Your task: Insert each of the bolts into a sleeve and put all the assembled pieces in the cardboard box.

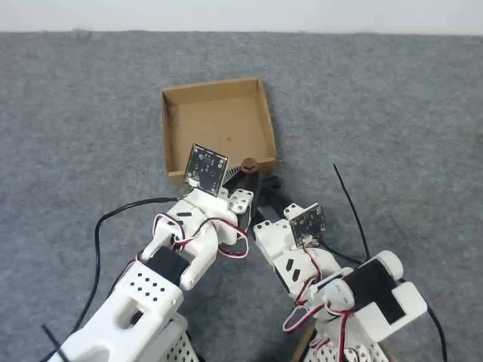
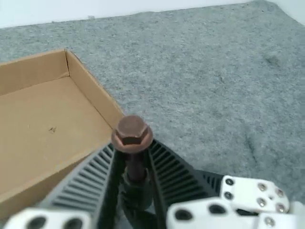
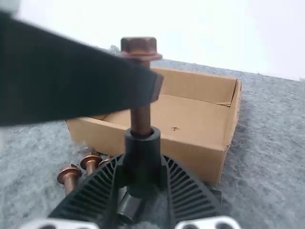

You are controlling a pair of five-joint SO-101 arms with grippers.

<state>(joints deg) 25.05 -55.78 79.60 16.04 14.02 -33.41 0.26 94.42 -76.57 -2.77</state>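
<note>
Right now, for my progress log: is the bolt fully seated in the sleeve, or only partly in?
Partly in: the shank of the bolt enters the sleeve, with bare shank above the rim.

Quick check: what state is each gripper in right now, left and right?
Left gripper: closed, holding the bolt below its head.
Right gripper: closed, holding the black sleeve.

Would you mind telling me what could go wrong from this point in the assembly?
1. The bolt is only partly in the sleeve; if the left jaws tilt it, it might bind.
2. The pair seems to hang in front of the cardboard box, not over it, so a release now would likely miss.
3. Nearby, loose bolts lie on the carpet and could be knocked.
</note>
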